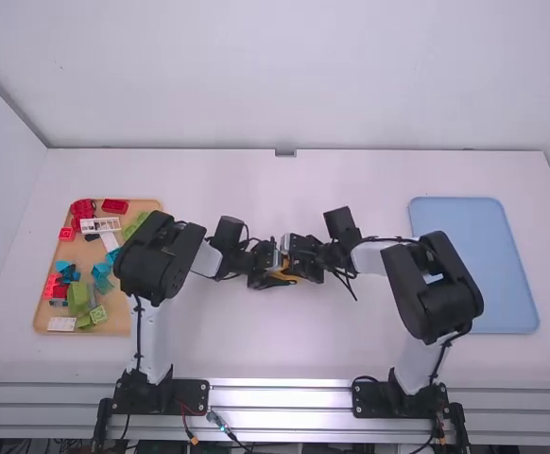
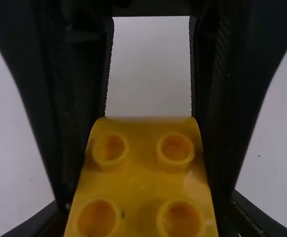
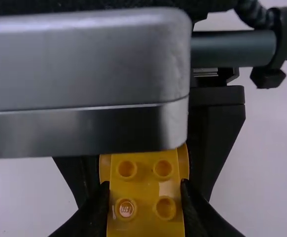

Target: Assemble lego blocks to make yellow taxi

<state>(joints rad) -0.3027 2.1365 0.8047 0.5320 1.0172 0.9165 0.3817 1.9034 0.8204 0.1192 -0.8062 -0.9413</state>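
Note:
In the high view my left gripper (image 1: 267,268) and my right gripper (image 1: 300,266) meet head-on near the table's middle, with a yellow block (image 1: 283,275) between them. In the left wrist view my left gripper (image 2: 142,224) is shut on yellow lego (image 2: 142,187) with studs; the other gripper's black fingers flank it from the top. The right wrist view has my right gripper (image 3: 146,210) shut on a yellow studded block (image 3: 146,192). Rounded yellow edges show behind that block, between the left gripper's fingers. Where the parts join is hidden.
An orange-brown tray (image 1: 116,348) at the left holds several loose red, green, blue and white blocks. At the right lies a light-blue tray (image 1: 473,274), partly behind the right arm. The white table (image 1: 256,350) stretches around both grippers.

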